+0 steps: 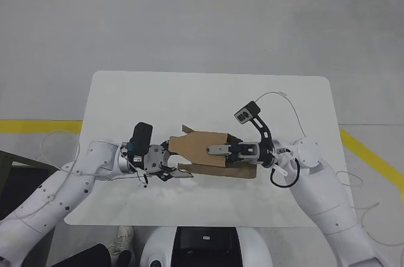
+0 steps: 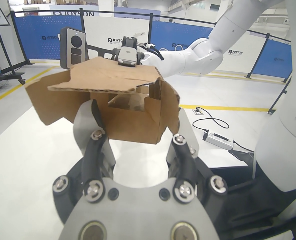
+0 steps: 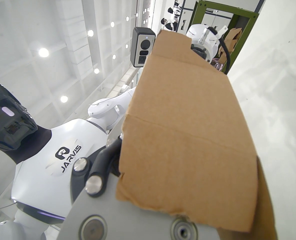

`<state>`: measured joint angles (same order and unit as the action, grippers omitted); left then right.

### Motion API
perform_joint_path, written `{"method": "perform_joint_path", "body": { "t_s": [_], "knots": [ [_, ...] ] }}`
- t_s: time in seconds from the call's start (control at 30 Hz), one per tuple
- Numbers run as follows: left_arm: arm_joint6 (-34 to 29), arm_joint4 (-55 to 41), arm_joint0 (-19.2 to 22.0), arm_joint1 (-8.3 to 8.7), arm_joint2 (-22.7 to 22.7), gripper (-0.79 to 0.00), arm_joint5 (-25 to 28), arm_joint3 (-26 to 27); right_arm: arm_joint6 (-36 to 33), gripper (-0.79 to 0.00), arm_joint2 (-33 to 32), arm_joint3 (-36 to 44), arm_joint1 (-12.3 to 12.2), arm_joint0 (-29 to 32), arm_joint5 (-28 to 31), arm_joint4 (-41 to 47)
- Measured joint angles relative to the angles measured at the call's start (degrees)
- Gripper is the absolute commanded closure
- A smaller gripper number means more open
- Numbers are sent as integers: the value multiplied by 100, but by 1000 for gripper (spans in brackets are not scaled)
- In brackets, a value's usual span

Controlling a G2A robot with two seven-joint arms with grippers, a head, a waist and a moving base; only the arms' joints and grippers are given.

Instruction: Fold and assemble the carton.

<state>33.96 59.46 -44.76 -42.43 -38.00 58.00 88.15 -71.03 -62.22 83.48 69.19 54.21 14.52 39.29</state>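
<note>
From my console I see a plain brown corrugated cardboard carton (image 1: 205, 150), a white rectangular table (image 1: 121, 100), a pale grey floor (image 1: 188, 33) with a yellow line (image 1: 28, 125), and a silver-and-black left gripper (image 2: 135, 109).

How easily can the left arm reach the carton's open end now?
Probably easily. The left gripper is open right at that end of the carton, with one finger at each side of it, and nothing stands between them.
</note>
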Motion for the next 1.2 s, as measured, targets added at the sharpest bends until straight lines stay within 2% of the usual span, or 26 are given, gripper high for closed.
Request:
{"method": "perform_joint_path", "body": {
  "t_s": [0.17,0.4,0.5,0.53,0.63,1.2],
  "knots": [
    [149,-63,128,55,200,-483,0,-57,-32,0,14,-13,5,-16,-3,11],
    [376,-185,284,128,453,-486,0,-142,-48,0,26,-20,10,-28,-16,2],
    [498,-228,349,163,569,-456,0,-161,-55,0,31,-21,11,-30,-14,-6],
    [536,-243,369,174,605,-409,0,-171,-59,0,33,-21,11,-31,-14,-9],
    [643,-299,435,208,718,-369,0,-215,-66,0,42,-23,13,-30,-22,-13],
    [923,-463,766,310,1178,-305,0,-303,-66,0,65,-36,20,-27,-39,-59]
  ]
}}
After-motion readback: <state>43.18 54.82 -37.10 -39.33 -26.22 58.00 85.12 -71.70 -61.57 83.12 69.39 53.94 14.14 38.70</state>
